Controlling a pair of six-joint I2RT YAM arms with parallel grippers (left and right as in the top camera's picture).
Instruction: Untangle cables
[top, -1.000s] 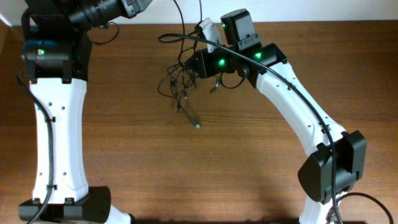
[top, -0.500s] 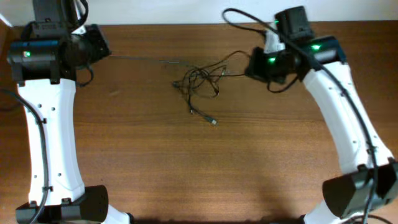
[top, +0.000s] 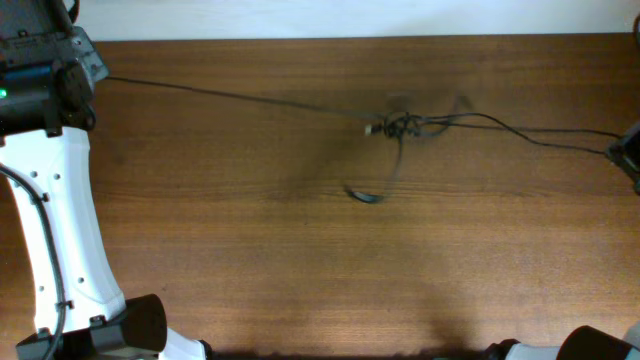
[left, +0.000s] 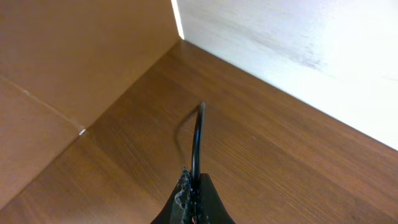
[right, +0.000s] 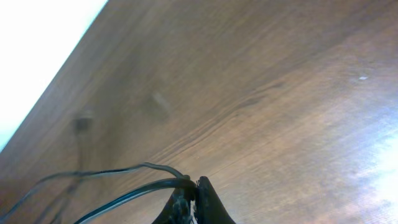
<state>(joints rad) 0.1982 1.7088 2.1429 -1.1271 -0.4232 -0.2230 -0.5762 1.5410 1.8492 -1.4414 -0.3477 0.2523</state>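
Cables (top: 400, 127) taut across brown wood tbl (top: 250, 260), white wall (left: 311, 50) behind

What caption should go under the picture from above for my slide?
Left gripper and right gripper hold thin black cables stretched across the table, one small knot between them.

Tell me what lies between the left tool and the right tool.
Overhead view: only the cables, stretched from left tool to right tool, with a small knot right of centre and one loose end curling below it.
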